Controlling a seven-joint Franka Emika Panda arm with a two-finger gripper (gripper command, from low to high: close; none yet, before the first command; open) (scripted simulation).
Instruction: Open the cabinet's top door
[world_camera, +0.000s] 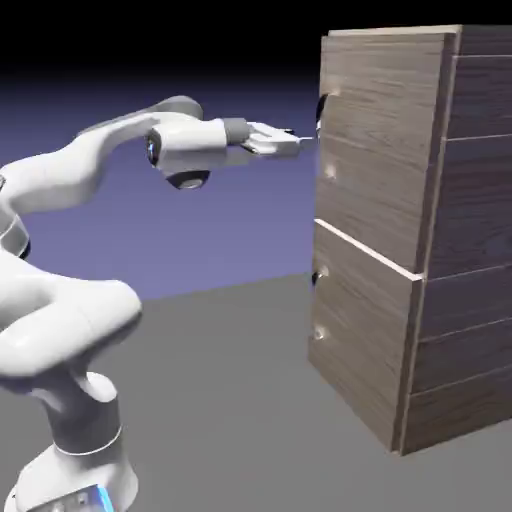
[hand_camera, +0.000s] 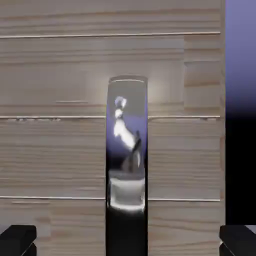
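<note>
Claw (world_camera: 296, 141) of the white robot arm (world_camera: 95, 165) held level with its jaws spread wide, nothing between them; in the hand view its two dark finger tips (hand_camera: 17, 239) sit far apart at the bottom corners. Straight ahead of the claw, near but apart from it, stands the tall grey-brown wood-grain cabinet (world_camera: 470, 250) on the grey surface (world_camera: 240, 400). Taller wood-grain top door (world_camera: 380, 150) with pale edge trim faces the claw and looks shut. Its shiny curved metal handle (hand_camera: 127, 150) lies just beyond the claw, centred between the finger tips. Shorter lower door panel (world_camera: 360, 340) sits below claw height.
</note>
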